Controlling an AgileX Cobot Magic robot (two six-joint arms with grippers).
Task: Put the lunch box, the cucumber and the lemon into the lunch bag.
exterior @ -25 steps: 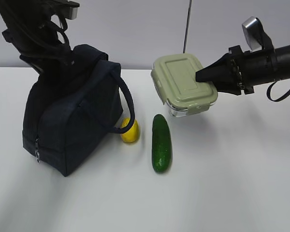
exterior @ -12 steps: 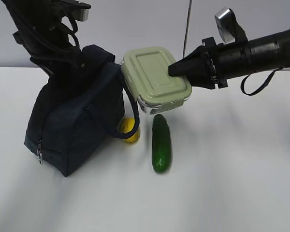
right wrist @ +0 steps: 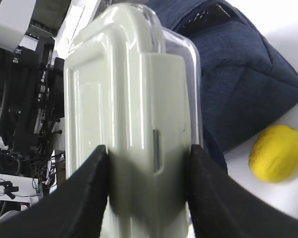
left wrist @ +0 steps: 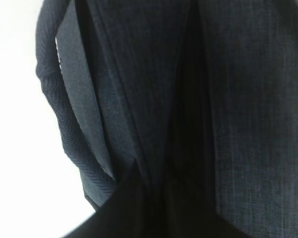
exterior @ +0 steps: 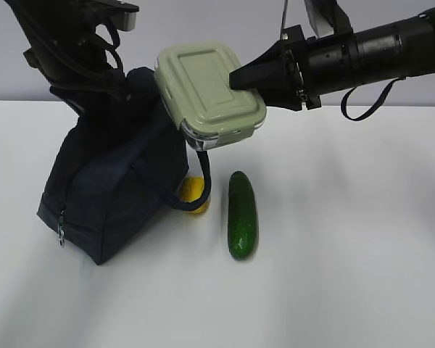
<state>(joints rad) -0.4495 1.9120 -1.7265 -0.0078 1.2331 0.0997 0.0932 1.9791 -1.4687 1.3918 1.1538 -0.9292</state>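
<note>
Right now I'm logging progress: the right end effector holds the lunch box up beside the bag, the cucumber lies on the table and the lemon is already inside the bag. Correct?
Not quite. The lemon is not in the lunch bag; it sits on the table against the bag's side, as the exterior view shows. The right end effector does hold the lunch box up, and the cucumber lies on the table.

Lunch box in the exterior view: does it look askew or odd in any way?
Yes. The lunch box hangs tilted in the right gripper, lid facing the camera, beside the lunch bag. Nothing looks spilled or damaged.
</note>
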